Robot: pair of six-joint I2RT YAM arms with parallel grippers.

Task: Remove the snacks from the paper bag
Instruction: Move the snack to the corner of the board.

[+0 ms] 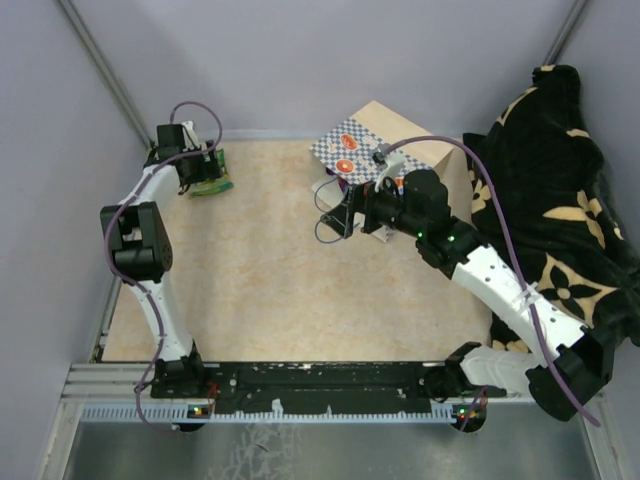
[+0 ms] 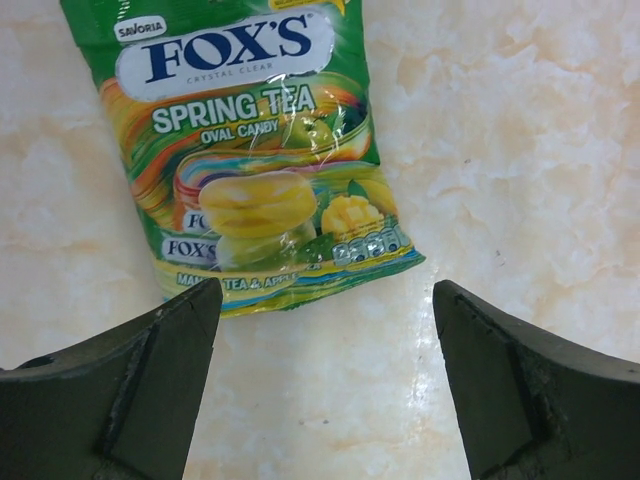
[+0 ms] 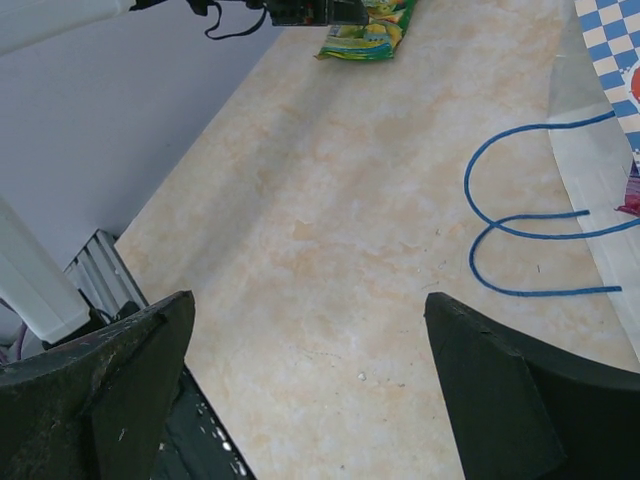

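Left arm (image 1: 135, 240): reaches forward along the left edge, elbow raised, wrist tipped down.
Left gripper (image 2: 325, 292): fingers (image 2: 140, 380) spread wide, gripping nothing.
Right arm (image 1: 490, 275): angles inward toward the centre.
Right gripper (image 3: 308, 300): fingers (image 3: 500, 400) wide apart, holding nothing.

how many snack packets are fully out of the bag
1: the green packet lies flat at the far left of the table, before the left gripper. More may be hidden inside the paper bag.

Glossy plastic packet (image 2: 262, 150) – smooth marbled table (image 2: 520, 150).
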